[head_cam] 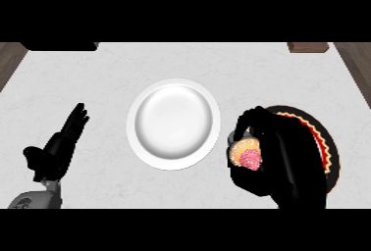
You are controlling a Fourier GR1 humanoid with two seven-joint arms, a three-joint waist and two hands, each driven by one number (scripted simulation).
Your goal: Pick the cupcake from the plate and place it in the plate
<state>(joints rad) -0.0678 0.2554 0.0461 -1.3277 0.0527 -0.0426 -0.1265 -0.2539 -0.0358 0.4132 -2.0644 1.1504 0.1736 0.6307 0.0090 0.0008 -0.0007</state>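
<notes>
Curled round the cupcake (246, 154) over the dark red-rimmed plate (322, 142): right hand (279, 157), left hand (62, 144) resting open at left; risk of tipping or slipping it en route to the white plate (174, 88).

Kitchen: pale counter (101, 73), white plate (174, 123).

Bare counter (109, 63) around white plate (174, 125)

Robot's black right hand (279, 162), at the view's right, fingers and thumb curled round a pink-frosted cupcake (247, 155). Black left hand (62, 144), on its grey forearm (36, 198), rests open at lower left, fingers straight, pointing upward.
</notes>
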